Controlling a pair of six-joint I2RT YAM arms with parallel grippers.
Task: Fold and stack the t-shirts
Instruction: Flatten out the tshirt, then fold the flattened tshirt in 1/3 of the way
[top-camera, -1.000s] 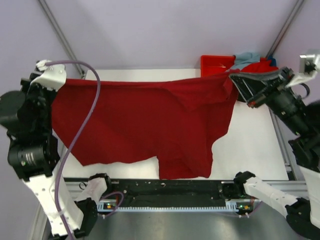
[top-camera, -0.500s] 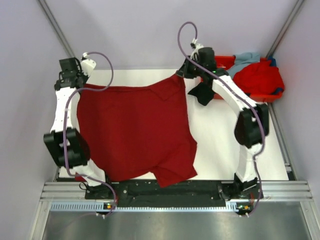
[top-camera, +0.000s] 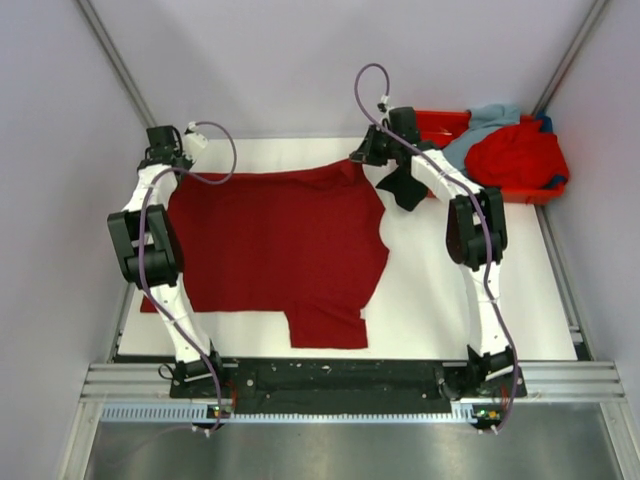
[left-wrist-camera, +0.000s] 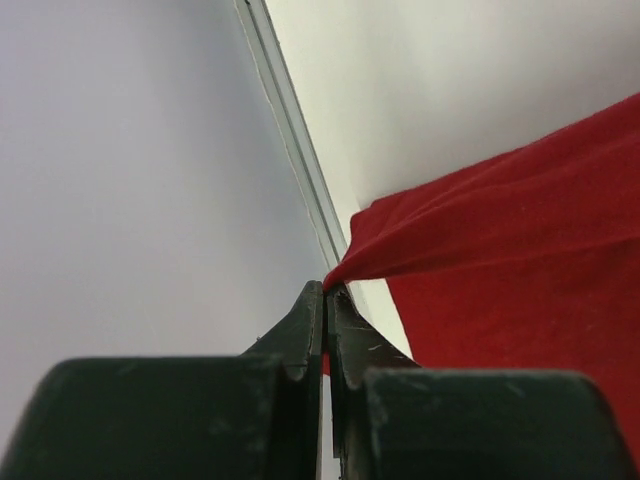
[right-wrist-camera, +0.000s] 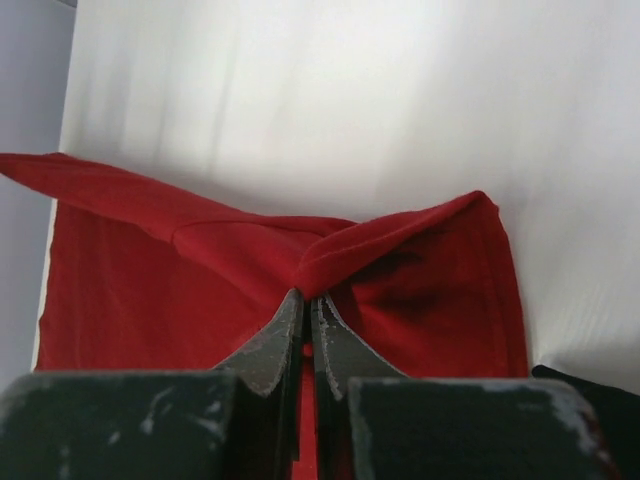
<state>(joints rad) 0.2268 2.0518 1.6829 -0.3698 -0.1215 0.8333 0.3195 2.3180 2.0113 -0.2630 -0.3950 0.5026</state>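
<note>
While the dark crimson t-shirt (top-camera: 275, 250) is lying spread on the table (top-camera: 450, 285), the left gripper (left-wrist-camera: 327, 290) is pinching its far left corner. The right gripper (right-wrist-camera: 306, 298) is clamping its far right corner. A bright red t-shirt (top-camera: 517, 155) and a grey-blue t-shirt (top-camera: 488, 118) are sitting in the tray (top-camera: 432, 122).

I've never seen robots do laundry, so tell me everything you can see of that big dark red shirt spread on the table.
The dark crimson soft cloth t-shirt lies spread mostly flat on the white table, one short sleeve pointing toward the arms' bases. Its far edge is pinched at both corners: the left claw and the right claw are each shut on a raised fold.
</note>
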